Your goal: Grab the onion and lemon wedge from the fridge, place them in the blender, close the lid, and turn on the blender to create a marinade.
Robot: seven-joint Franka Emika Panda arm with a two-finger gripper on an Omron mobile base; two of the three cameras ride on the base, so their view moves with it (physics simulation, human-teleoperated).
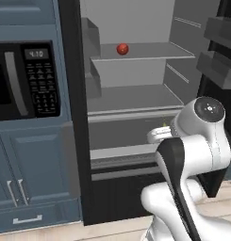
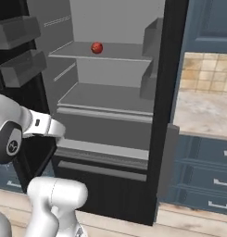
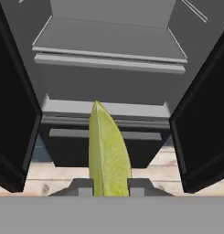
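The fridge (image 1: 136,99) (image 2: 105,99) stands open, with grey shelves inside. The onion (image 1: 122,49) (image 2: 97,47), a small red ball, rests on the upper shelf toward the front. In the hand view my gripper (image 3: 110,185) is shut on the lemon wedge (image 3: 108,155), a yellow-green slice that stands upright between the two fingertips (image 3: 82,186). My hand is in front of the fridge's lower part (image 3: 109,82), outside the cavity and well below the onion. The blender and the lid are out of view.
A black microwave (image 1: 22,80) sits in blue cabinets left of the fridge. A beige counter (image 2: 203,113) with blue drawers lies to the right. Door bins (image 2: 20,60) (image 1: 220,52) jut out beside my arm. Dark door edges (image 3: 200,128) flank the opening.
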